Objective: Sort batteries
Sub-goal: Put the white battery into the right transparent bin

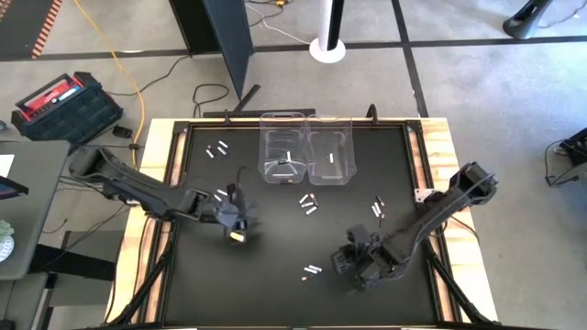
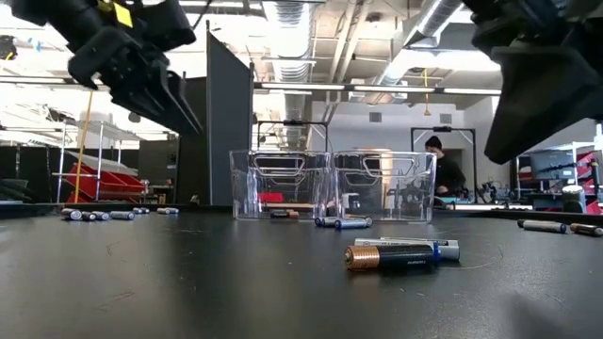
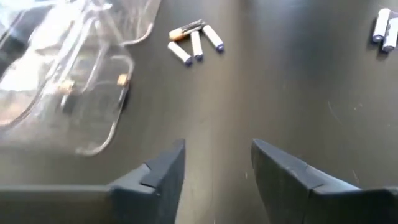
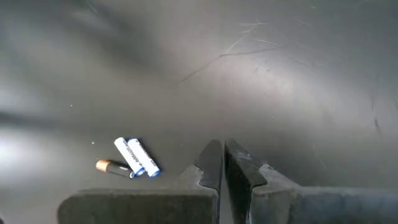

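Batteries lie scattered on the black table: three [image 4: 130, 160] near the front just ahead of my right gripper [image 4: 222, 165], which hangs shut above the mat with nothing in it. A cluster of several [image 3: 194, 42] lies in the middle, ahead of my left gripper [image 3: 217, 168], which hangs open and empty above the table's left half [image 1: 240, 220]. More batteries lie at the far left [image 1: 217, 149] and right of centre [image 1: 377, 209]. Two clear bins [image 1: 282, 156] [image 1: 330, 156] stand side by side at the far edge, each with a white battery inside.
The table has a raised wooden rim [image 1: 438, 137]. In the low view two batteries [image 2: 400, 254] lie in the foreground before the bins [image 2: 330, 184]. A person [image 2: 443, 169] stands in the room behind the table. Bare mat lies along the near edge.
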Available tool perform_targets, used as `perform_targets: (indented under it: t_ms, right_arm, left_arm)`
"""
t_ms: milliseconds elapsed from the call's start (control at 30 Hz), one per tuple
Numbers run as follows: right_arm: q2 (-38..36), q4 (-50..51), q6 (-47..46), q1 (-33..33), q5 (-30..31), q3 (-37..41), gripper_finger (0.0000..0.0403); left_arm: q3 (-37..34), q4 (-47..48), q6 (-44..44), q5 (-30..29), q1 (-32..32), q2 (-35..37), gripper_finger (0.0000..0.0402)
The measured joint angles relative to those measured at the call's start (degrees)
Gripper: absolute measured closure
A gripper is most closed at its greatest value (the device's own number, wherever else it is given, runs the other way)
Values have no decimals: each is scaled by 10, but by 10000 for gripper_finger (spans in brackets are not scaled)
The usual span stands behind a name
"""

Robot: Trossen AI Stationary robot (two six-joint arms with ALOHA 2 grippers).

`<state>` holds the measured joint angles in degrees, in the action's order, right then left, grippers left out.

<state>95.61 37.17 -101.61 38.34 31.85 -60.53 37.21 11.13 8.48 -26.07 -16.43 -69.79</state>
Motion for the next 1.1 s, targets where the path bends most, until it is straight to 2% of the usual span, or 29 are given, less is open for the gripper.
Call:
perform_targets:
  t_ms: [133,267,400,700,933,1100]
  right_arm:
    - [0,0,-19,7,7,0,367]
    - [0,3,-17,7,18,0,367]
    - [0,6,24,14,45,0,367]
    - [0,36,79,72,48,0,398]
    - [-7,106,24,151,73,5,398]
    - [-35,67,-30,189,82,52,399]
  left_arm:
    - [0,-67,-33,-10,0,-48,198]
    - [0,-120,20,-11,0,-84,197]
    - [0,-169,60,-9,-5,-109,201]
    - [3,-432,75,-15,-9,-230,202]
    - [74,-448,87,-32,-12,-332,202]
    - [129,-449,62,-35,-8,-400,202]
